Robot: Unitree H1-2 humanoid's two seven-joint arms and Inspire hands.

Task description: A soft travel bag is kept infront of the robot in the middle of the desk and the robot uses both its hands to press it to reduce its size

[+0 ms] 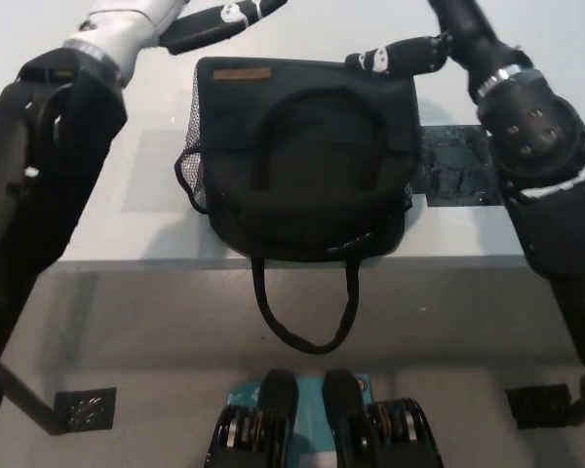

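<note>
item: soft travel bag (307,156), black, lying flat in the middle of the white desk (97,205), its near edge reaching the desk's front edge. a small brown label (242,74) sits at the bag's far left corner. one carry handle (317,112) arches across the top panel; a second strap loop (304,310) hangs down over the front edge of the desk. a mesh side pocket (196,156) runs along the bag's left side.

left hand (190,21): white with dark fingertips, raised at the top left of the view, just beyond the bag's far left corner. one finger (219,21) stretches toward the bag's top edge; fingers appear spread and hold nothing. it does not touch the bag. the left forearm (39,156) is dark and fills much of the left side, hiding that part of the desk.

right hand (439,39): black, at the top right, partly cut by the frame. a finger (395,57) with white marks lies at the bag's far right corner, well above the fabric. fingers look extended, grasping nothing. the right arm (536,146) runs down the right side and covers the desk there.

surroundings: a dark glossy tape patch (453,166) lies on the desk just beside the bag's right side, its right end hidden by the right arm. a faint grey rectangle (156,166) marks the desk left of the bag. below the desk, the grey floor (156,331) carries two small black floor plates, one lower left (83,409) and one lower right (538,408).
</note>
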